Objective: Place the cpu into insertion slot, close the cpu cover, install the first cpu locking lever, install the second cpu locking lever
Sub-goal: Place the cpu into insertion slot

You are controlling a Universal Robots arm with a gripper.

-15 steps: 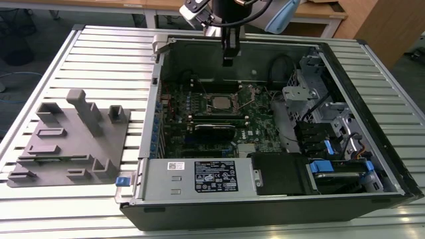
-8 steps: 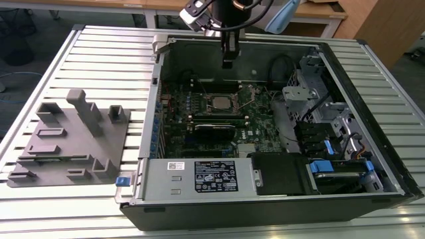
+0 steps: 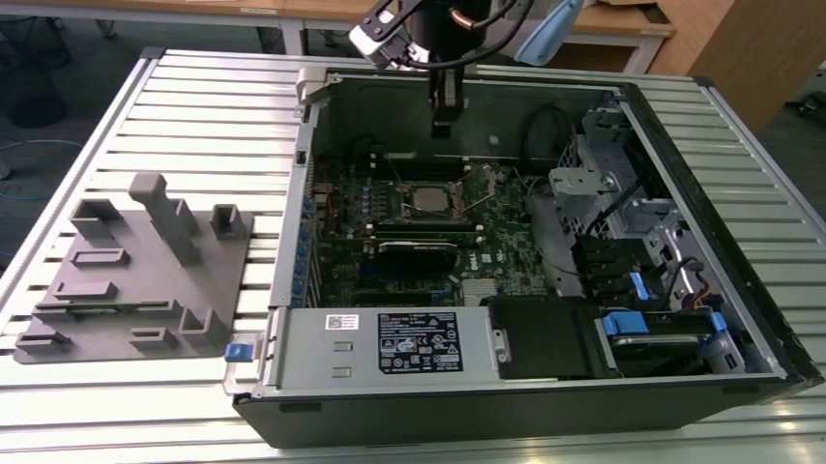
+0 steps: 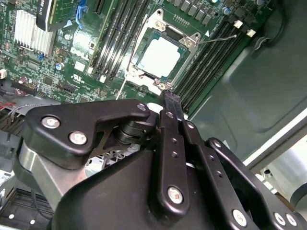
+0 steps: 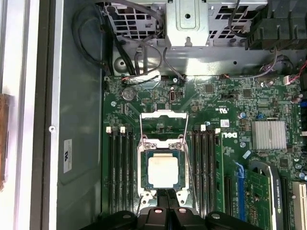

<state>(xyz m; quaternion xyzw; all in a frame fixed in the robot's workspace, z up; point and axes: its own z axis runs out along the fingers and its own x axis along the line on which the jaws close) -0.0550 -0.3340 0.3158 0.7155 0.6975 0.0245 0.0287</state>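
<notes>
The cpu (image 5: 163, 171) sits in the insertion slot (image 5: 142, 164), with the cpu cover (image 5: 163, 115) flipped open beyond. The gripper (image 5: 168, 194), clenched empty, hovers over the slot's edge. Memory slots (image 5: 120, 167) flank closely.

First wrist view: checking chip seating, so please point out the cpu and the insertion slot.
the cpu (image 5: 162, 171): first wrist view, centre of its metal top.
the insertion slot (image 5: 142, 167): first wrist view, its silvery rim.

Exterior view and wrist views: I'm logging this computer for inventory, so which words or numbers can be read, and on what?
None reads reliably.
Black label on the power supply: print too small.
White sticker beside it: too small.
Pale sticker on the case wall: blurred.
White lettering on the motherboard: too small to quote.
</notes>
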